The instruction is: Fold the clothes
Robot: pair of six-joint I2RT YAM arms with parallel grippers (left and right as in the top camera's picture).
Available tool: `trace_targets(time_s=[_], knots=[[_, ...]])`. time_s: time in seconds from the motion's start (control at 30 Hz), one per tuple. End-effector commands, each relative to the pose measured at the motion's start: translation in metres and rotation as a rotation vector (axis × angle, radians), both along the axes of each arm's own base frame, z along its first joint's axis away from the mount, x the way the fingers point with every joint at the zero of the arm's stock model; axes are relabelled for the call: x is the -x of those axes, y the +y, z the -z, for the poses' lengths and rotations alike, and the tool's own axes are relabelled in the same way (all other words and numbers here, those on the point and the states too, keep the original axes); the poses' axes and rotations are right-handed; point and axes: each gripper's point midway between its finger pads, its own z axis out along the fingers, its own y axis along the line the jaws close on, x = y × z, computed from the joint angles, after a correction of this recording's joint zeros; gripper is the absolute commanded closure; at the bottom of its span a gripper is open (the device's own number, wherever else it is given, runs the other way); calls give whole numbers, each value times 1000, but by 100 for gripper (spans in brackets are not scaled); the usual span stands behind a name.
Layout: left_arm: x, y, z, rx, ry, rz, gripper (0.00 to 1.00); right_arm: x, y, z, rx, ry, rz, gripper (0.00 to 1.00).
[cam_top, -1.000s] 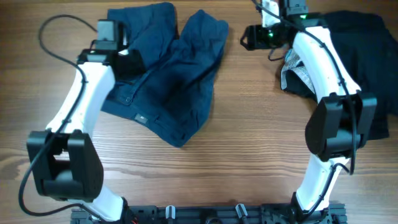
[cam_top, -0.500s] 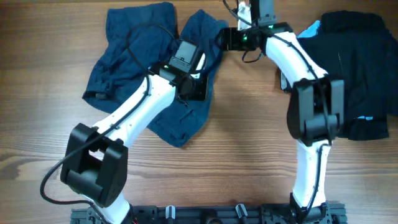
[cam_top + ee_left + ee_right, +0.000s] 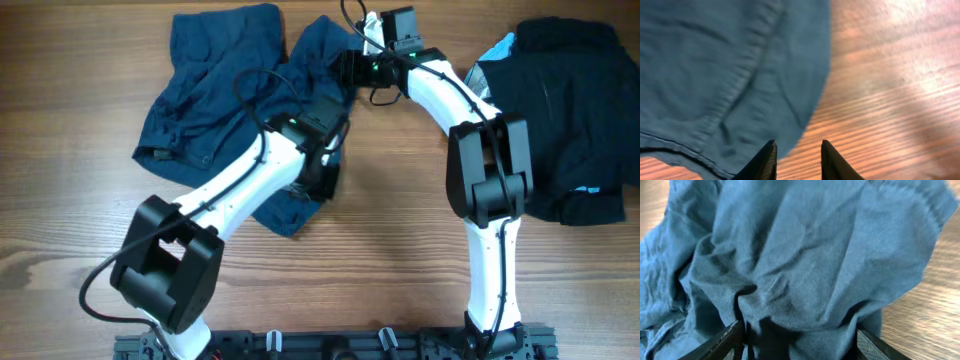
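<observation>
Navy-blue shorts (image 3: 215, 100) lie crumpled at the table's upper left-centre. My left gripper (image 3: 322, 180) hovers at the lower right edge of the shorts. In the left wrist view its jaws (image 3: 797, 160) are open a narrow gap, with bare wood between them and the hem of the shorts (image 3: 715, 75) beside the left finger. My right gripper (image 3: 345, 68) is at the top right leg of the shorts. Its jaws (image 3: 800, 345) stand wide open around a bunch of the shorts' fabric (image 3: 815, 255). A black garment (image 3: 570, 120) lies at the right.
A pale blue lining corner (image 3: 500, 45) shows at the black garment's upper left. Bare wooden table (image 3: 400, 250) fills the middle and front. Both arm bases stand at the front edge, and a cable (image 3: 255, 85) loops over the shorts.
The left arm swung from the waistband on the left to the shorts' lower right edge, its jaws narrowing. The right arm moved left from the black garment onto the shorts' right leg.
</observation>
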Motion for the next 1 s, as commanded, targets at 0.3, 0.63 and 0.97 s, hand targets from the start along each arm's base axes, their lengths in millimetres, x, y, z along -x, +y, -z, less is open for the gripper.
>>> trace_targets(time_s=[0.3, 0.63, 0.97], knots=[[16, 19, 7, -187, -4, -57, 92, 18, -26, 54, 141, 178, 117, 96], [-14, 57, 7, -205, -26, -218, 96, 93, -144, 56, 425, 579, 420, 96], [-71, 136, 6, -154, -77, -524, 96, 227, -202, -7, 685, 1137, 1007, 96]])
